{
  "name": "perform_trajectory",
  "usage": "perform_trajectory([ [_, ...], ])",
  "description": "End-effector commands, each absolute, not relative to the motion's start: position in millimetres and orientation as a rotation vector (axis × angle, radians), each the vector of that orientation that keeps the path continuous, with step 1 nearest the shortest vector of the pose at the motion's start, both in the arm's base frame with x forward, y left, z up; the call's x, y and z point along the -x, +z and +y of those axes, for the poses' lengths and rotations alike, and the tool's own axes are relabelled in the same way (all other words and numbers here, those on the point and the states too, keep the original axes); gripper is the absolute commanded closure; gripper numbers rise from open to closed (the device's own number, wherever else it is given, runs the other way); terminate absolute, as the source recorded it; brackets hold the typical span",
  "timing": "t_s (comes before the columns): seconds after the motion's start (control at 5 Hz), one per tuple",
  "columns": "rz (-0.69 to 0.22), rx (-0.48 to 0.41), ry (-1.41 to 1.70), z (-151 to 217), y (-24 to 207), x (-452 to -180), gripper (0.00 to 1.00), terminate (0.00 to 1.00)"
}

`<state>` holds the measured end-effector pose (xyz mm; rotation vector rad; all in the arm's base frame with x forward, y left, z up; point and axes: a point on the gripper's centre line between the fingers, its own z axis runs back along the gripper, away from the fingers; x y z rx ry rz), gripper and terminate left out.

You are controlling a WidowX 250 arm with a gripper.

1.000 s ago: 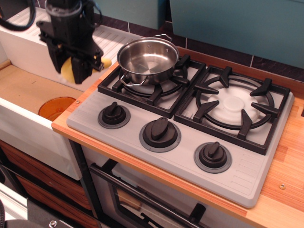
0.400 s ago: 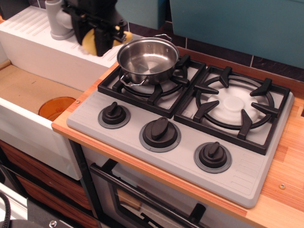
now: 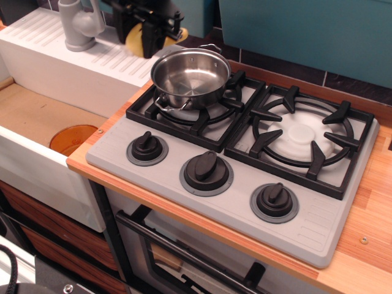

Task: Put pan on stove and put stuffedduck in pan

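Observation:
The shiny steel pan (image 3: 190, 78) stands on the left grate of the grey stove (image 3: 239, 184); its inside is bare. My black gripper (image 3: 153, 32) hangs at the top of the view, just behind and left of the pan, above the white sink ledge. It is shut on the yellow stuffedduck (image 3: 142, 38), which shows as a yellow patch between the fingers, with an orange bit at the right. The duck is in the air, apart from the pan.
A white sink (image 3: 37, 122) with an orange bowl in it lies left of the stove. A grey faucet (image 3: 78, 26) stands on its back ledge. The right burner (image 3: 304, 136) is bare. A wooden counter (image 3: 367, 226) borders the stove; a teal wall stands behind.
My gripper has carried the duck up and to the right, from over the sink to just behind the pan. The faucet has come into view. The pan has not moved.

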<state>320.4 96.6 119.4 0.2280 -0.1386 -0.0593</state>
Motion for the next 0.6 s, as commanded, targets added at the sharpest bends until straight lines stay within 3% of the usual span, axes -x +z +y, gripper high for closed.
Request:
perform_trajectory([
  [0.0, -0.205, -0.244, -0.077, 89.7, 129.7, -343.9, 1.0, 0.0],
  [0.4, -0.226, -0.254, -0.084, 86.6, 121.6, -352.3, 1.0, 0.0],
])
